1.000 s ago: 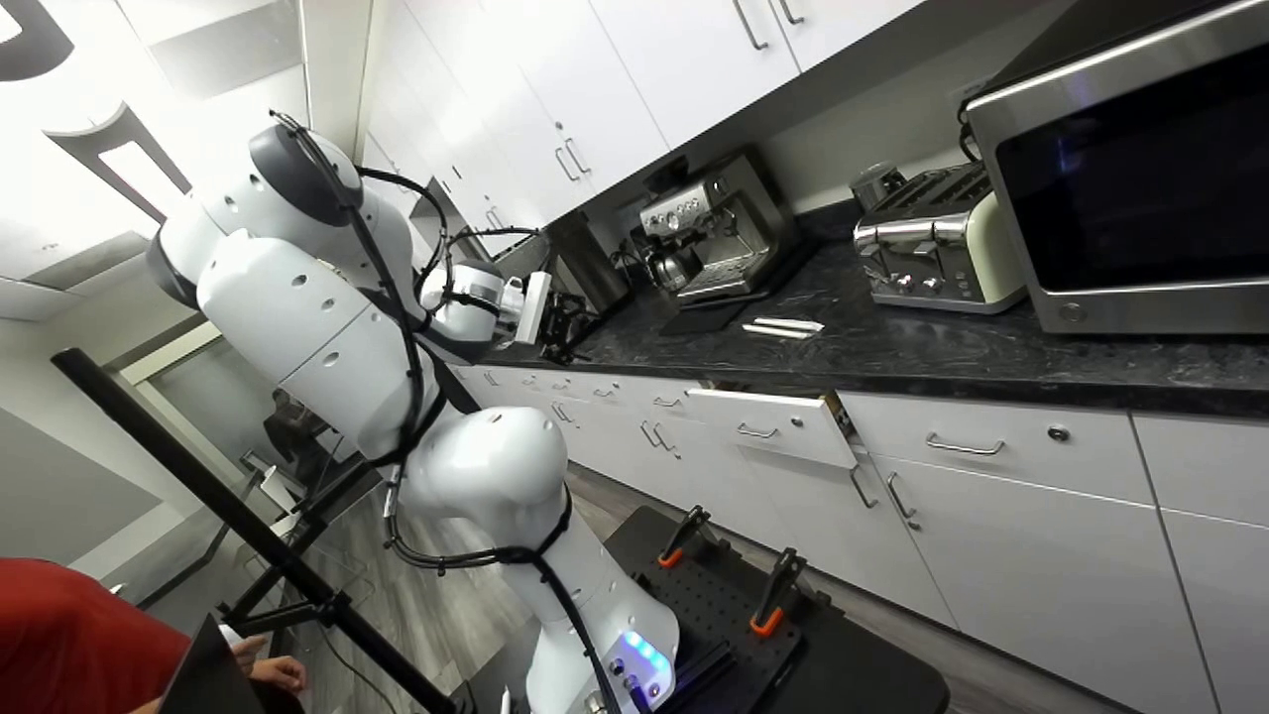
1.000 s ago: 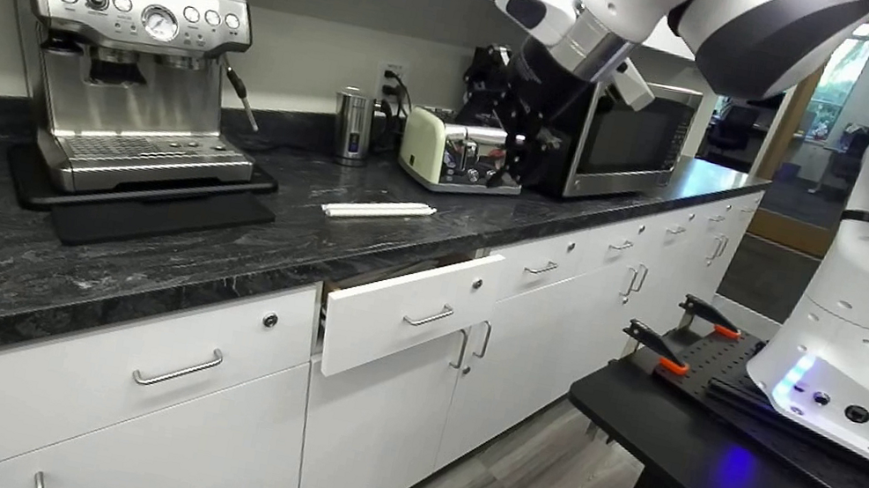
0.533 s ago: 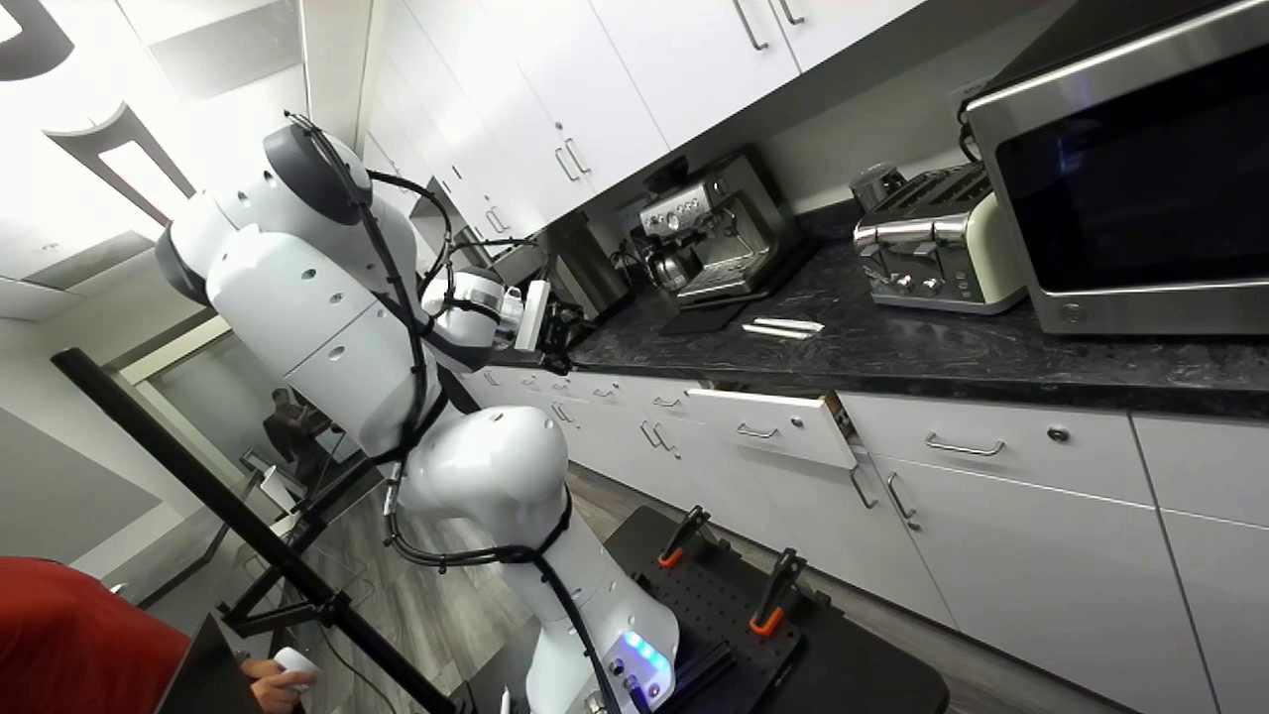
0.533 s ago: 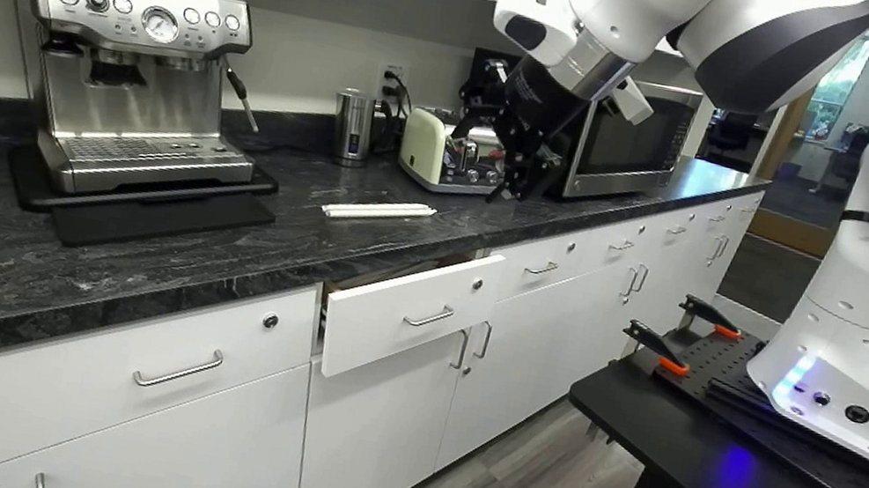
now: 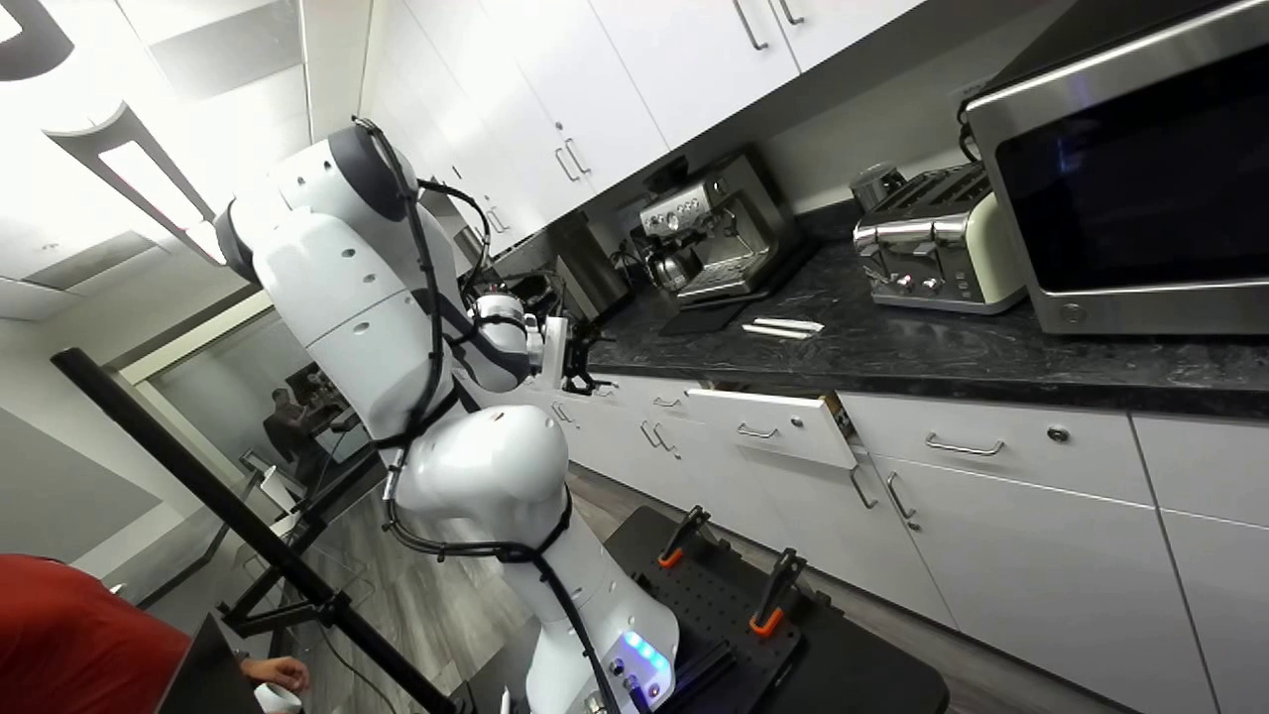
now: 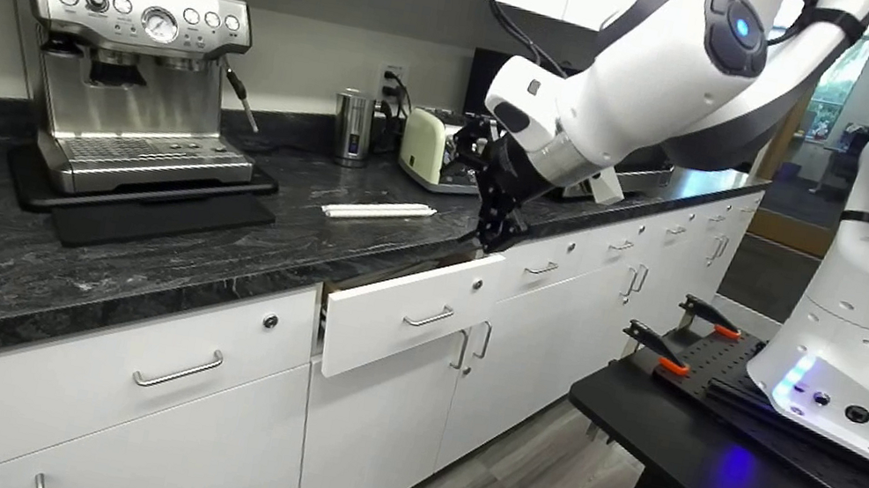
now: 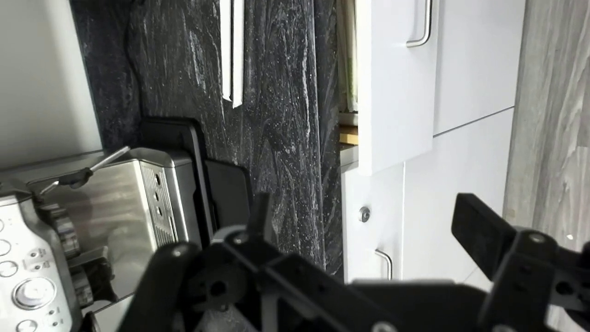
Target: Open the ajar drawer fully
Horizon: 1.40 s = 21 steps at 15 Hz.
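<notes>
The drawer [image 5: 783, 428] with the flat white front stands partly pulled out in both exterior views [image 6: 387, 334]. Its slim silver bar handle [image 6: 429, 316] faces outward. In the wrist view the drawer front [image 7: 396, 106] is at the upper right, with a strip of its inside showing, and the handle [image 7: 428, 23] is cut by the top edge. My gripper [image 7: 364, 212] is open and empty, its fingers wide apart. In an exterior view the gripper [image 6: 495, 232] appears near the counter edge, above the drawer's far end; it is apart from the handle.
The dark counter edge [image 6: 241, 277] overhangs the drawer. On the counter are white sticks [image 6: 378, 210], a coffee machine [image 6: 133, 75], a toaster [image 5: 937, 238] and a microwave [image 5: 1140, 178]. A closed drawer with a handle [image 6: 178, 369] adjoins. Clamps [image 5: 778, 592] stand on the black robot table.
My gripper has moved down, toward the counter edge and the drawer's level. The arm has turned with it. The drawer has not moved.
</notes>
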Tool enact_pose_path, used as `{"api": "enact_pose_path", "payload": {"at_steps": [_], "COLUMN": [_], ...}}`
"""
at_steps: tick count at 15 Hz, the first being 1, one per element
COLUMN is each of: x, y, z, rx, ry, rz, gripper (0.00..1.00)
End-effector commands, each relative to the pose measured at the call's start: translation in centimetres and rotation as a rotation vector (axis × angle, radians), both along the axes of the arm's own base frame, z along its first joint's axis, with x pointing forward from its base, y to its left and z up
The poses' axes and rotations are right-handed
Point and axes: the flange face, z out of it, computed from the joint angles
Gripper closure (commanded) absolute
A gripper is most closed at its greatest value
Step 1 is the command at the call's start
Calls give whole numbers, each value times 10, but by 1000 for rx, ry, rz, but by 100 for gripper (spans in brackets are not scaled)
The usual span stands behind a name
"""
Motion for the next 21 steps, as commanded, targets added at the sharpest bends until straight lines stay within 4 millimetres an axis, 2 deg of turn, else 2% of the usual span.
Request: {"api": "enact_pose_path", "payload": {"at_steps": [1, 3, 4, 6, 10, 12, 16, 21], "x": [-12, -31, -23, -29, -25, -21, -13, -9], "y": [14, 21, 10, 12, 12, 14, 23, 47], "z": [-40, -51, -46, -53, -56, -74, -126, -190], "rx": [44, 69, 45, 43, 38, 17, -16, -58], "ry": [-61, -52, -32, -17, -35, -76, -186, -267], "rz": [-48, -26, -30, -25, -47, -87, -170, -242], "gripper": [0, 0, 0, 0, 0, 0, 0, 0]}}
